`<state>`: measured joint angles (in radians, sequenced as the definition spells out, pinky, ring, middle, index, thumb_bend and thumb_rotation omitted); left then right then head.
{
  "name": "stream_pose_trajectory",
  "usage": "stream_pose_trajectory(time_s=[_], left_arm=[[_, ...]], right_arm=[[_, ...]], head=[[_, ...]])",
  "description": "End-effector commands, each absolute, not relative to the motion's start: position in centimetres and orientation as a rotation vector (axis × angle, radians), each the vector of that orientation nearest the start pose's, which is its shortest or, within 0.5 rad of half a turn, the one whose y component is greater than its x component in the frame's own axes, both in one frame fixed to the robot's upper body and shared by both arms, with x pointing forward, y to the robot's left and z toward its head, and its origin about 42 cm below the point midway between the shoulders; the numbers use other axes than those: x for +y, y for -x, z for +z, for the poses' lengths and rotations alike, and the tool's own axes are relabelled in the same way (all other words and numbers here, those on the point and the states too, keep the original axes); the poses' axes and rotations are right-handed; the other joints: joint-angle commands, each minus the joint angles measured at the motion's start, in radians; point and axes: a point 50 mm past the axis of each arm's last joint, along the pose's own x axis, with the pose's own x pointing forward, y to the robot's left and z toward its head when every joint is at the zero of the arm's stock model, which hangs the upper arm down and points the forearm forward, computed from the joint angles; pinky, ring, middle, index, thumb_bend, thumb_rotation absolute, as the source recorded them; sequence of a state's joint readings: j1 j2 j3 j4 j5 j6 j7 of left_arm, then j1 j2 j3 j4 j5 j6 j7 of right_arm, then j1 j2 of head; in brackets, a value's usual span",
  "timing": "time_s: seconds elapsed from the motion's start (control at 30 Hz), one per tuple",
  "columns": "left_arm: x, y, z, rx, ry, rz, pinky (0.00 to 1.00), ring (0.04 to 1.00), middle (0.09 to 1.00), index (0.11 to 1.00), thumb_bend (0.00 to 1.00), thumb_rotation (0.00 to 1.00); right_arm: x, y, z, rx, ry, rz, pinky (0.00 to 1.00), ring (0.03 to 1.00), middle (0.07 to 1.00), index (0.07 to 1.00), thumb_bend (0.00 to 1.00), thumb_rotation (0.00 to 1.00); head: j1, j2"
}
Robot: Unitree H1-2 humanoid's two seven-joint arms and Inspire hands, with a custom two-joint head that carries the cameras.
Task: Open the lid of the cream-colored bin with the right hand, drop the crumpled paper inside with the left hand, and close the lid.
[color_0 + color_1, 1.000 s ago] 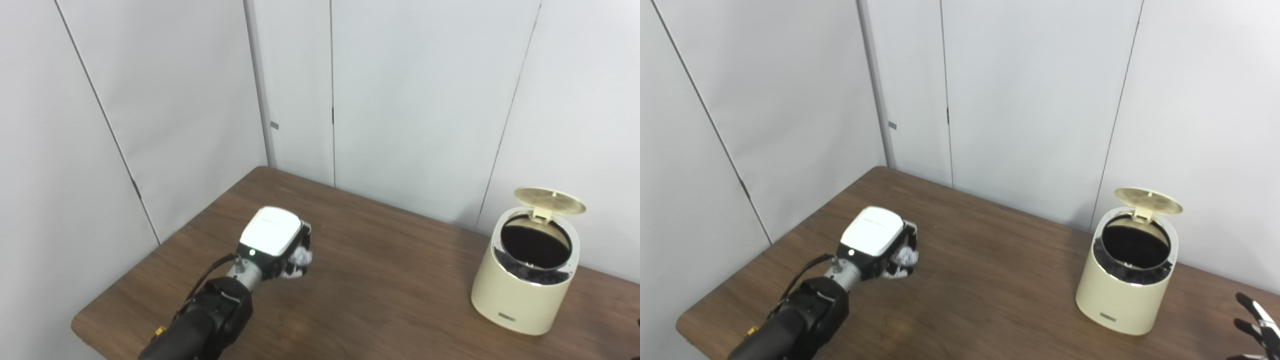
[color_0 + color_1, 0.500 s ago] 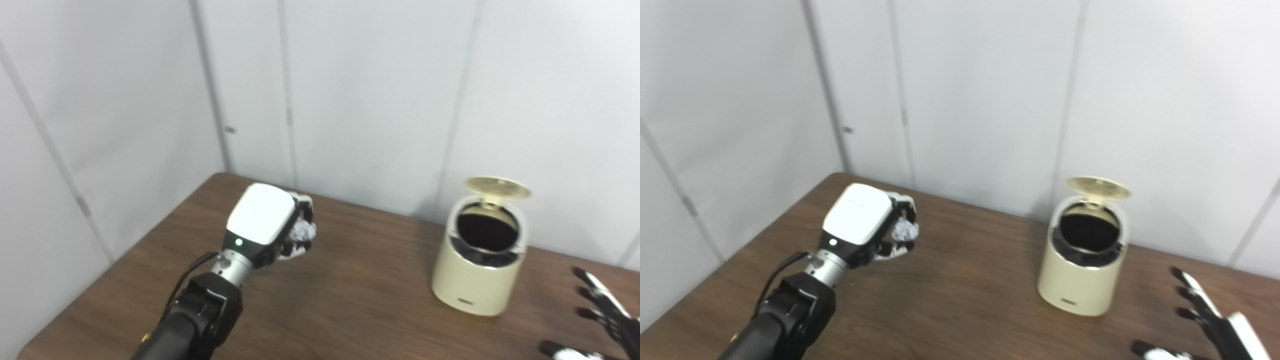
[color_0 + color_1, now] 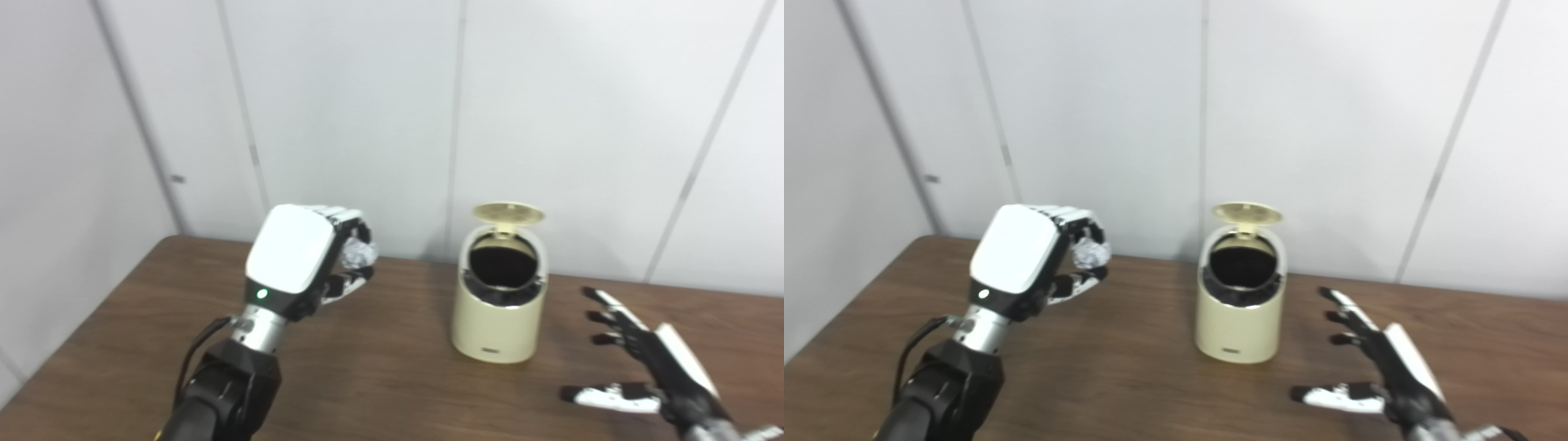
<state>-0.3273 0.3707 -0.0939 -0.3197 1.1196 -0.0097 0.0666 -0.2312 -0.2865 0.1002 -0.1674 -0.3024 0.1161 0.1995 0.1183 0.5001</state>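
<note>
Paper (image 3: 358,253) pinched in left hand (image 3: 300,260) fingers; right hand (image 3: 649,367) spread, bin (image 3: 497,318) lid (image 3: 508,212) up.

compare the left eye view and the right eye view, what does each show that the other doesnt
Only the left eye view: nothing of its own; the scene just sits further right in the picture.

Only the right eye view: a little more table to the right of the right hand.

Both: the left hand, raised and closed on the crumpled paper; the cream bin on the table, its lid open; the right hand open, fingers spread.
</note>
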Motion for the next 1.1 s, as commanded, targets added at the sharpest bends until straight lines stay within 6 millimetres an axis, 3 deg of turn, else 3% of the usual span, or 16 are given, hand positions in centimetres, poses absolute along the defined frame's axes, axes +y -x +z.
stream_pose_trajectory(time_s=[0.0, 0.23, 0.43, 0.8, 0.87, 1.07], left_arm=[[23.9, -34.6, 32.0, -0.871, -1.364, 0.288, 0.28, 0.38, 0.432, 0.515, 0.52, 0.0], [20.7, -36.5, 33.8, -0.967, -1.335, 0.266, 0.27, 0.393, 0.427, 0.521, 0.52, 0.0], [18.7, -37.9, 34.3, -1.008, -1.301, 0.228, 0.23, 0.377, 0.42, 0.522, 0.52, 0.0], [16.1, -38.7, 33.3, -1.022, -1.223, 0.164, 0.26, 0.382, 0.473, 0.482, 0.53, 0.0], [15.6, -38.9, 33.0, -1.015, -1.217, 0.154, 0.26, 0.378, 0.426, 0.51, 0.52, 0.0], [14.4, -39.6, 32.1, -1.015, -1.209, 0.132, 0.26, 0.378, 0.42, 0.517, 0.52, 0.0]], right_arm=[[-23.4, -34.9, 22.3, -0.313, 0.619, 0.241, 0.73, 0.88, 0.959, 0.911, 0.77, 0.23], [-22.4, -35.0, 21.9, -0.331, 0.645, 0.237, 0.63, 0.849, 0.946, 0.913, 0.78, 0.27], [-21.7, -34.9, 21.8, -0.332, 0.656, 0.23, 0.65, 0.844, 0.945, 0.907, 0.77, 0.3], [-20.7, -34.6, 21.6, -0.33, 0.657, 0.227, 0.66, 0.837, 0.939, 0.907, 0.77, 0.24], [-20.7, -34.6, 21.6, -0.329, 0.655, 0.227, 0.67, 0.846, 0.944, 0.908, 0.77, 0.24], [-20.6, -34.6, 21.6, -0.33, 0.653, 0.221, 0.67, 0.839, 0.946, 0.901, 0.76, 0.23]], head=[[-0.02, -0.002], [-0.077, -0.024], [-0.117, -0.044], [-0.166, -0.058], [-0.17, -0.058], [-0.177, -0.062]])
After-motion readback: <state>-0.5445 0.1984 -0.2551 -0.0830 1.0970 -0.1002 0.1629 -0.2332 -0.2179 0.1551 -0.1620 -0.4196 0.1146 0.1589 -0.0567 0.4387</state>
